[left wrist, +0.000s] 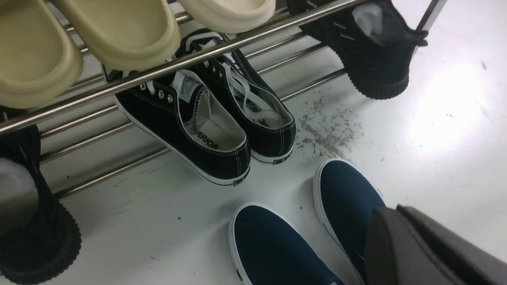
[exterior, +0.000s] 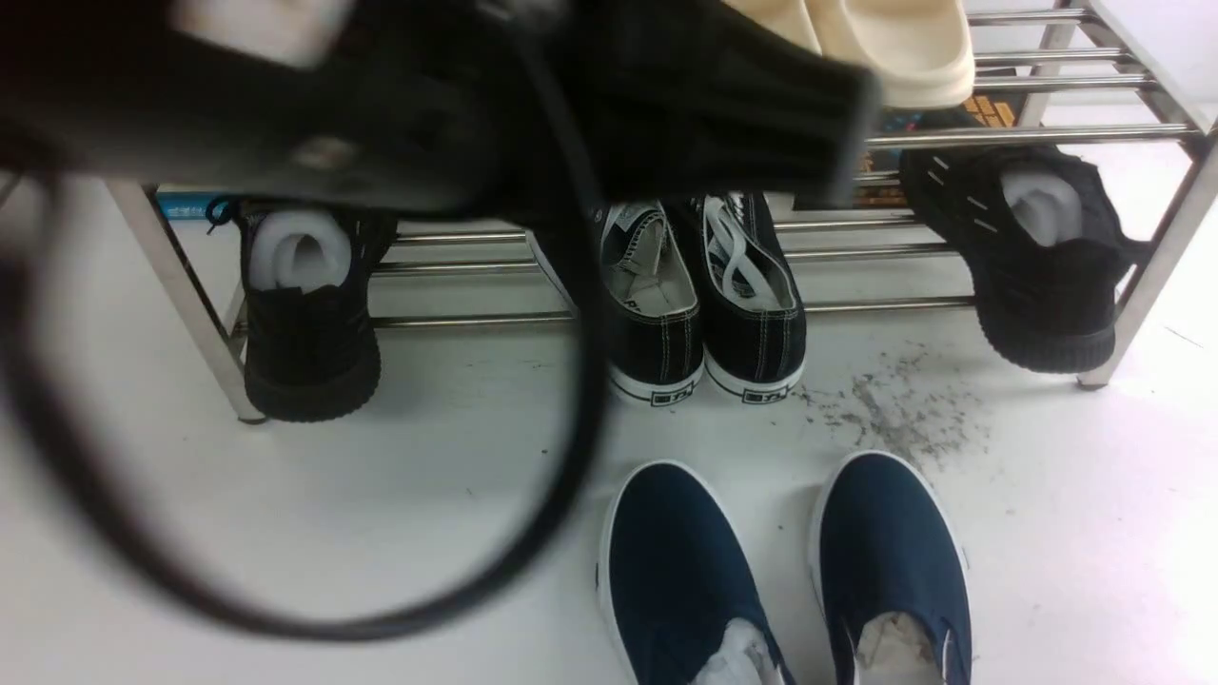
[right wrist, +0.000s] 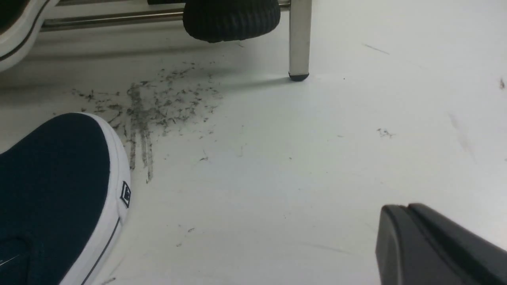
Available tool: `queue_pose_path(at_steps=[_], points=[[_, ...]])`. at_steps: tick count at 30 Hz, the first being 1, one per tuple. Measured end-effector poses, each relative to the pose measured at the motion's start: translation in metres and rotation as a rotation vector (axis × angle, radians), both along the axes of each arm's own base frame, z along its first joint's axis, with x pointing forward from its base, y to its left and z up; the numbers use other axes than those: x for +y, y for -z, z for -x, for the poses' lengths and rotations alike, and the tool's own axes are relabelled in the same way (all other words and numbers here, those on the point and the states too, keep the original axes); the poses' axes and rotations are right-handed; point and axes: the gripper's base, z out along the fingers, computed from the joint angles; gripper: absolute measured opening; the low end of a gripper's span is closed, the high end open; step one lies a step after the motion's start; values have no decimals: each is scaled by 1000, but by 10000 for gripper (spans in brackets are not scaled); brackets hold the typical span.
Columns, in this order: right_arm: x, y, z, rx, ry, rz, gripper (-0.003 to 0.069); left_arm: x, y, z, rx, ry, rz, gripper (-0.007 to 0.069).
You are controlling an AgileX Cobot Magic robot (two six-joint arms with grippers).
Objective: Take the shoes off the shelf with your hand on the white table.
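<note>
left pincer (left wrist: 400,225): fingers pressed together, nothing between them; hangs well above the right-hand navy shoe, its tip hiding part of that shoe's vamp in the left wrist view; not touching the canvas
right pincer (right wrist: 400,225): fingers look closed, nothing held; above bare tabletop, apart from the shoes, with the navy toe cap off to one side of it
navy slip-ons (exterior: 790,571): both on the white tabletop (exterior: 285,495), off the shelf; side by side with a small gap, toes toward the shelf; white stuffing shows in both openings; both lie well below the left pincer
scuff patch (exterior: 885,409): dark grey streaks on the tabletop; past the navy toes from the left pincer, between them and the shelf
shelf (exterior: 1047,133): steel bar rack standing on the tabletop, beyond the navy pair from both pincers; one leg with a black foot (right wrist: 299,59) shows ahead of the right pincer
black lace-up sneakers (exterior: 704,304): lower tier, heels out over the front bar, straight ahead of the left-hand navy shoe, left of the scuffs
black knit shoes (exterior: 1042,257): lower tier, one at each end, heels out; white stuffing inside
cream slippers (left wrist: 119,31): upper tier, above the lace-ups
arm and cable (exterior: 428,105): blurred black mass across the upper left of the front view; covers part of the shelf
</note>
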Motion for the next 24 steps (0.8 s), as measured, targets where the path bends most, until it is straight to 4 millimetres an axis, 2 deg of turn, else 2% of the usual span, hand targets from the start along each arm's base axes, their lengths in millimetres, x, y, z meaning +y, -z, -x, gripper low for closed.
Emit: queue_pose_path(at_steps=[3, 6, 9, 14, 16, 17, 18, 20, 24], points=[[0, 0, 0, 0, 0, 0, 27, 23, -10, 5, -34, 23, 20, 15], [0, 0, 0, 0, 0, 0, 31, 47, -7, 11, -46, 31, 21, 15], [0, 0, 0, 0, 0, 0, 34, 64, 14, 16, -10, 13, 11, 15], [0, 0, 0, 0, 0, 0, 39, 82, 80, 21, 130, -83, -28, 15], [0, 0, 0, 0, 0, 0, 39, 85, 106, 22, 178, -128, -51, 15], [0, 0, 0, 0, 0, 0, 39, 86, 108, 22, 182, -131, -49, 15], [0, 0, 0, 0, 0, 0, 39, 86, 125, 23, 209, -147, -49, 15], [0, 0, 0, 0, 0, 0, 39, 79, 139, 23, 212, -106, 11, 15], [0, 0, 0, 0, 0, 0, 41, 62, 143, 25, 181, 7, 128, 17]])
